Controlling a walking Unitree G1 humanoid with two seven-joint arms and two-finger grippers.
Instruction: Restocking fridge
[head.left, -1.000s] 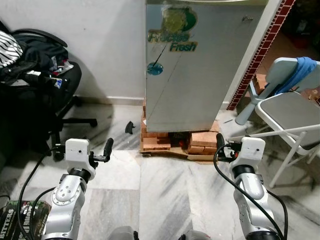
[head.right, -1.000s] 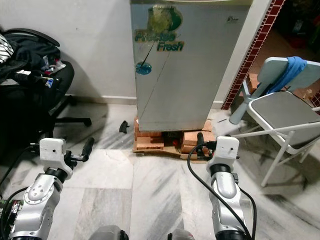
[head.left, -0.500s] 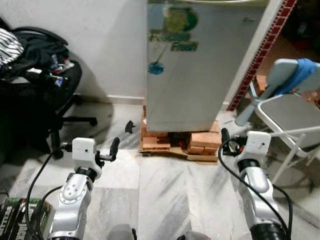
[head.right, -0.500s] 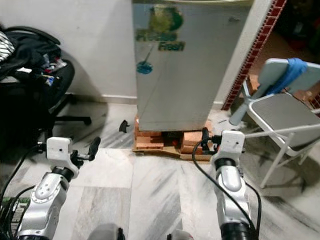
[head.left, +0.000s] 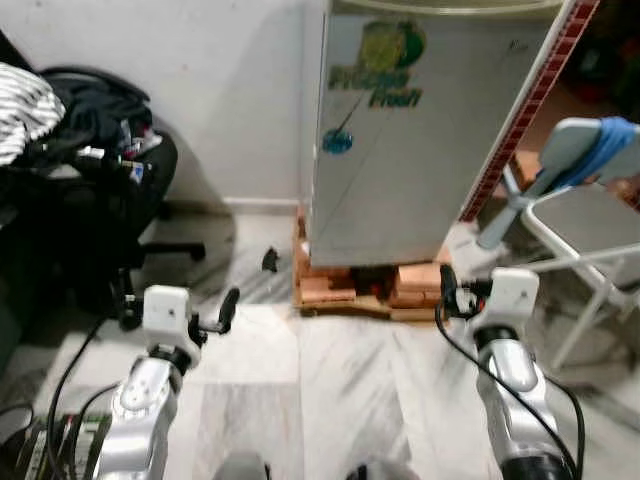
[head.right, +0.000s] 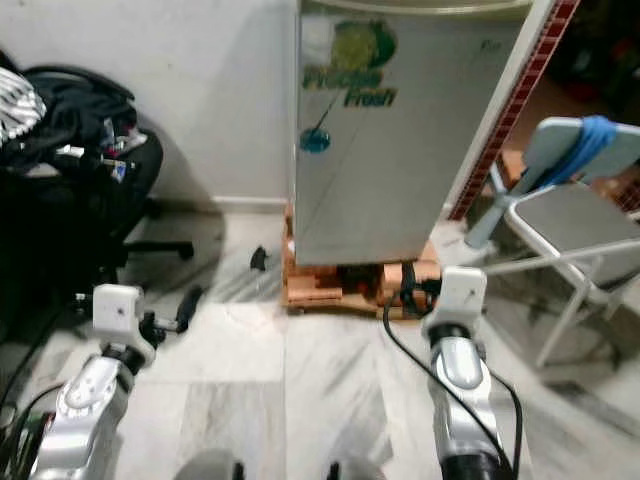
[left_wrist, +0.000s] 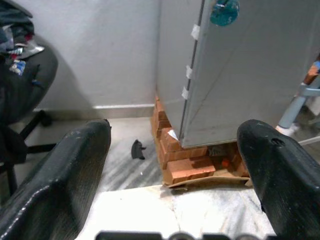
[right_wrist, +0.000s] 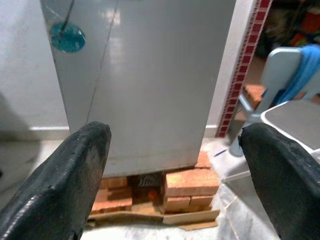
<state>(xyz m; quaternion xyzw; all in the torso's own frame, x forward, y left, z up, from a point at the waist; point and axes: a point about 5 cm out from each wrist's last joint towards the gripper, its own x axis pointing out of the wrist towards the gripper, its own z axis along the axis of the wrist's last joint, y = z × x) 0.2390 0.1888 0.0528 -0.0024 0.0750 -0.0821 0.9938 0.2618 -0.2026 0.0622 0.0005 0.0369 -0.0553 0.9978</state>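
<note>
The fridge (head.left: 425, 130) is the biggest thing here. It is tall, grey and shiny, and it stands straight in front of the robot against the white wall (head.left: 220, 90). Its door is closed. It looks big and heavy, and it sits up on a pile of red bricks (head.left: 370, 285) on the marble floor (head.left: 330, 400), so a hard pull could make it wobble. The door is smooth metal and looks slippery, so I think the best place to grab is the door's edge. I cannot see a handle from here.

A black office chair (head.left: 90, 190) piled with clothes stands to the left. A grey folding chair (head.left: 590, 220) with a blue cloth (head.left: 608, 140) over its back stands to the right.

The left tool (left_wrist: 175, 150) is held low in front of the robot, fingers wide apart and holding nothing. The right tool (right_wrist: 175, 145) is the same, apart and empty. Both are well short of the fridge.

A small dark thing (head.left: 268, 260) lies on the floor by the bricks. I cannot tell what it is.
</note>
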